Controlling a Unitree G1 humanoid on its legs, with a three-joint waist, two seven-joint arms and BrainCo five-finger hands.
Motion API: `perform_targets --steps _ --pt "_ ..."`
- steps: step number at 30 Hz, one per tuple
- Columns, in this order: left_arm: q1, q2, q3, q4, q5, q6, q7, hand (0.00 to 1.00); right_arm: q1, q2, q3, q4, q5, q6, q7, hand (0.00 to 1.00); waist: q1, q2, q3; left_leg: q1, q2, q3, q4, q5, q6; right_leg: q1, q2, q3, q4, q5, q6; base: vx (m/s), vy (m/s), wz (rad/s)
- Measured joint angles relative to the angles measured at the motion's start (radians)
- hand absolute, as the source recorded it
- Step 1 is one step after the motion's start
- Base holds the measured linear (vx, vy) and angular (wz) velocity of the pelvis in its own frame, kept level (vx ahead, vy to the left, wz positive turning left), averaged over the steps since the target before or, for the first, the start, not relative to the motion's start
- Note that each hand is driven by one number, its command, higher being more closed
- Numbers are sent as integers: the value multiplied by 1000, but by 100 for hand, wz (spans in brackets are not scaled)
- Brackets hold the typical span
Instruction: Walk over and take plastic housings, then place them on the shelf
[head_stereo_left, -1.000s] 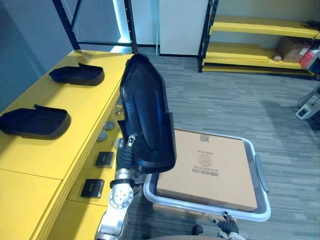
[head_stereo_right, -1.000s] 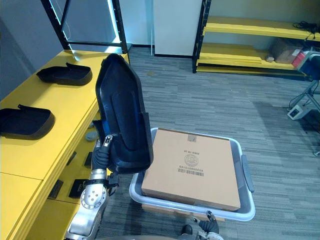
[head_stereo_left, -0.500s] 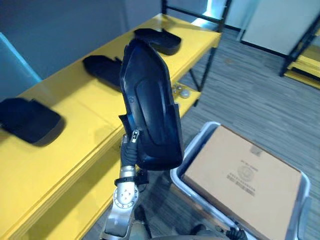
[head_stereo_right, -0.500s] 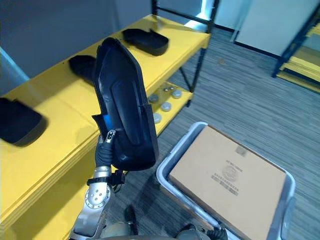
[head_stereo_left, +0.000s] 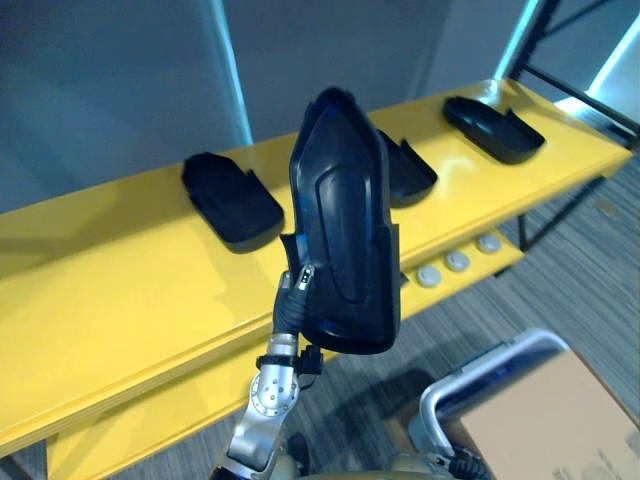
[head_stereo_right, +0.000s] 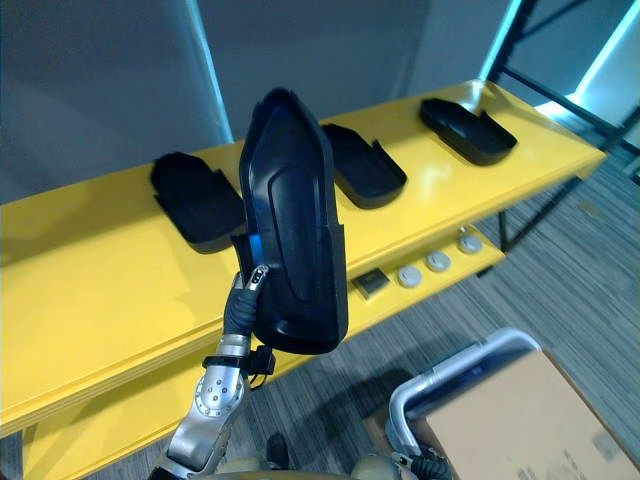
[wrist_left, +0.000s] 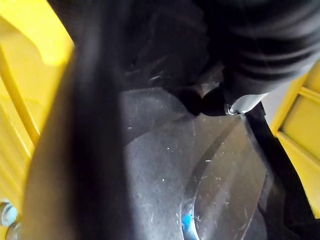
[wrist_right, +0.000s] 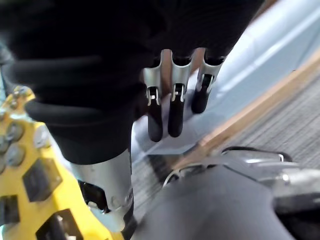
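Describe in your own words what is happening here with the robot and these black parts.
The robot's left hand grips a black plastic housing and holds it upright in front of the yellow shelf. Three more housings lie on that shelf's top board, apart from one another. The right hand hangs open, holding nothing. At the lower right a cardboard box sits in a grey cart. The held housing is not yet on the shelf.

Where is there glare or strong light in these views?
Left eye view: pale sheen on the yellow shelf near the farthest housing; a bright blue strip glows on the wall. Left wrist view: the held housing catches a dull grey highlight.
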Motion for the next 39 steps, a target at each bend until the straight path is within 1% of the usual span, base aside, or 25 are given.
perform_targets --steps 1,2,3,4,5,6,7,8,10,12,17,23,26,28,29,30,31,32,33,34,35,36,37,38,39 --pt "0 0 0 -1 0 0 0 100 4 1 4 -9 0 9 4 0 0 -4 2 -1 -2 -15 18 -11 -8 0 1 21 -30 15 12 128 -271 125" --pt "7 3 1 -14 0 0 -1 100 26 12 22 -13 3 22 2 0 7 -48 -2 -3 -26 -33 50 -39 -35 5 -22 50 -74 64 33 126 -311 103" --pt "23 -14 3 -16 -1 -1 3 100 45 16 18 -39 22 23 -3 0 11 -50 3 -8 -15 -46 85 -63 -60 9 -27 9 -36 79 29 150 -322 96" --pt "32 -26 3 -16 -2 0 3 100 49 10 19 -51 21 23 -4 0 10 -46 3 -19 2 -45 104 -67 -69 14 -19 -16 -41 75 24 170 -296 79" --pt "37 -41 1 -17 -9 0 -1 100 53 3 21 -63 20 23 -5 0 14 -29 0 -36 38 -38 127 -68 -80 23 -4 -61 -54 69 14 144 -237 66" --pt "40 -47 -5 -19 -19 0 -6 100 53 2 21 -63 21 24 -8 0 16 -20 -3 -35 59 -35 116 -65 -86 39 7 -93 -71 65 5 139 -220 62" --pt "47 -51 -7 -26 -21 0 -8 100 54 2 21 -63 21 25 -8 0 15 -20 -3 -32 71 -34 105 -61 -91 49 13 -109 -81 63 2 134 -238 62" --pt "54 -59 -7 -48 -27 0 -17 100 57 3 21 -63 21 36 -9 0 26 -21 -3 -29 92 -34 83 -51 -103 64 23 -141 -99 59 -8 107 -166 43" --pt "53 -59 -7 -60 -36 0 -23 100 62 2 20 -64 25 40 -12 0 38 -21 -4 -18 97 -33 60 -41 -113 74 23 -153 -108 61 -13 99 -95 27" --pt "56 -58 2 -68 -42 0 -24 100 72 3 20 -63 39 47 -19 0 41 -25 -8 -2 100 -30 33 -25 -125 90 18 -165 -119 62 -15 107 -10 15" --pt "74 -57 2 -67 -60 1 -26 100 85 11 18 -63 39 47 -24 0 37 -33 -20 -4 87 -29 8 -13 -115 100 7 -167 -150 74 -2 79 55 6" --pt "96 -54 2 -54 -60 4 -27 100 89 13 16 -49 38 45 -23 0 39 -36 -30 1 84 -34 -41 33 -109 127 10 -185 -222 119 -2 -20 24 11" --pt "101 -49 2 -54 -59 5 -42 100 89 14 16 -27 39 43 -24 0 39 -37 -30 -40 84 -16 -5 44 -109 148 -3 -245 -233 121 -3 -118 10 51" --pt "99 -44 3 -55 -59 5 -47 100 89 12 16 -14 39 43 -26 0 40 -41 -31 -90 118 97 63 25 -92 149 -15 -288 -238 125 -5 -153 47 70" --pt "102 -42 8 -55 -60 5 -45 100 85 12 17 -3 38 43 -27 0 42 -42 -31 -119 163 190 136 1 -56 148 -22 -302 -239 132 -6 -111 99 34" --pt "103 -35 23 -53 -61 5 -45 100 69 12 18 22 38 41 -28 0 41 -53 -31 -131 203 245 211 -21 -22 149 -38 -305 -239 134 -8 -98 118 25" --pt "103 -30 26 -50 -63 5 -46 100 60 12 18 35 37 42 -28 0 40 -60 -32 -138 217 256 243 -29 -11 149 -53 -305 -239 138 -2 -110 240 16" --pt "103 -24 31 -45 -64 5 -46 100 45 9 18 61 34 41 -32 0 37 -77 -33 -136 239 255 280 -32 -8 149 -83 -302 -239 147 12 -85 248 19" --pt "102 -24 31 -42 -68 5 -46 100 38 1 17 77 32 40 -41 0 32 -82 -37 -135 254 235 285 -36 -15 147 -103 -300 -242 155 29 -86 377 24" --pt "98 -27 28 -42 -74 4 -46 100 33 -14 15 88 29 38 -54 0 32 -76 -42 -134 266 203 275 -38 -26 140 -122 -299 -243 165 47 -40 318 26" --pt "94 -28 19 -42 -78 3 -47 100 27 -33 7 98 26 37 -63 0 30 -67 -46 -133 266 157 251 -36 -47 135 -137 -298 -246 178 76 -42 575 18" --pt "92 -42 14 -40 -81 3 -46 100 24 -72 -18 101 18 39 -71 0 33 -39 -63 -120 267 79 184 -21 -121 122 -152 -292 -260 203 125 -25 521 7" --pt "89 -45 13 -34 -86 0 -46 100 18 -85 -25 103 17 40 -74 0 34 -25 -71 -106 258 66 160 -41 -207 121 -161 -282 -272 219 146 -3 607 -8" --pt "82 -14 25 -16 -101 -1 -43 100 0 -70 -36 118 4 42 -74 0 31 -68 -71 -110 209 92 180 -48 -185 129 -185 -237 -327 263 157 11 373 -12" --pt "76 7 33 -4 -107 0 -42 100 -6 -56 -40 119 -12 40 -70 0 31 -91 -72 -128 184 105 216 -65 -168 141 -202 -213 -368 310 159 -4 431 -24"
